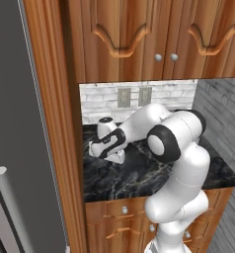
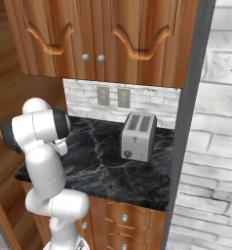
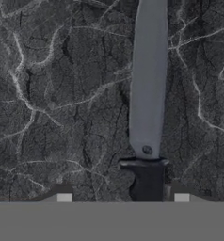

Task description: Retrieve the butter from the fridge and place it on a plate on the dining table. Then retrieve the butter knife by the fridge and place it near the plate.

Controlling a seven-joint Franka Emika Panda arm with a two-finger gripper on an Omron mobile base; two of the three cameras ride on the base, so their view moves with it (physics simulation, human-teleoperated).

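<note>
A: Butter knife [image 3: 149, 108] first, hand view: it lies flat on the black marble counter [image 3: 48, 94], grey blade running up the picture, dark handle at the bottom between the two finger tips [image 3: 64, 197]. You're on the grab step for the knife, I judge.

B: Claw state?

A: Part-way apart, tips either side of the handle with gaps both sides, not touching it that I can see. Nothing held. To do it well, keep the handle centred between the tips, come straight down so the pads meet the handle and not the blade, then squeeze. It's thin and flat on stone, so go low or you'll pinch air.

B: Left base view?

A: Your arm folds over from the lower right, elbow high, forearm reaching left, hand [image 1: 107, 148] low over the counter near the wooden panel beside the fridge [image 1: 20, 123]. Knife itself is hidden under the hand there.

B: Right base view?

A: Arm bunched at the left, shoulder and elbow blocking the hand. Toaster [image 2: 138, 136] stands well apart to the right, no risk to it. Cabinets [image 2: 103, 34] overhead clear the elbow.
</note>
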